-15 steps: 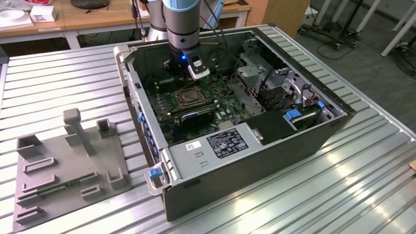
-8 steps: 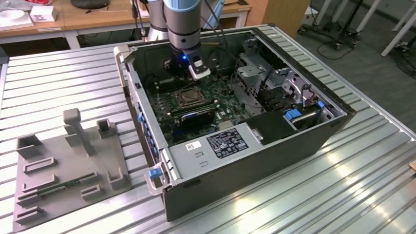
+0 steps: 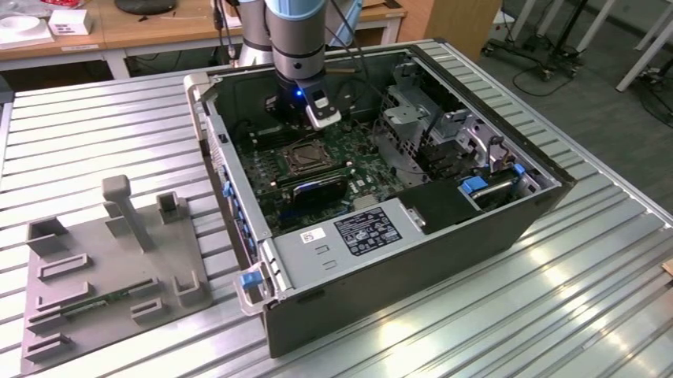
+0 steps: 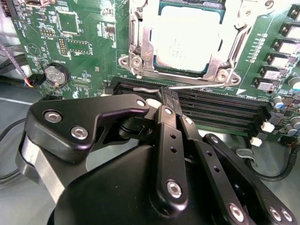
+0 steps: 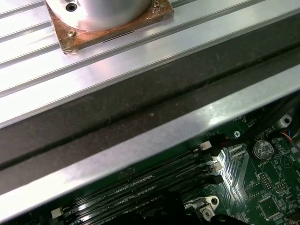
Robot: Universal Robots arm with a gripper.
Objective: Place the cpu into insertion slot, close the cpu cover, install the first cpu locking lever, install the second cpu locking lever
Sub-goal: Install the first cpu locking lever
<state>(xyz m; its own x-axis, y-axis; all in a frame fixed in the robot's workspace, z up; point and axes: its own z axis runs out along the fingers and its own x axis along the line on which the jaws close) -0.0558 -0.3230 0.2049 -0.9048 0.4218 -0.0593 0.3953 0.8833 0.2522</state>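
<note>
- We see the cpu (image 4: 185, 40) already seated in the slot (image 4: 140, 56), its grey face showing through the window of the cover (image 4: 234, 51), which lies flat over it.
- A thin lever (image 4: 197, 86) lies along the socket's near edge; we cannot tell whether it is latched.
- The gripper (image 4: 168, 97) hovers over the memory slots (image 4: 225, 112), fingers together, holding nothing, its tip at that lever.
- No print is legible to us.
</note>
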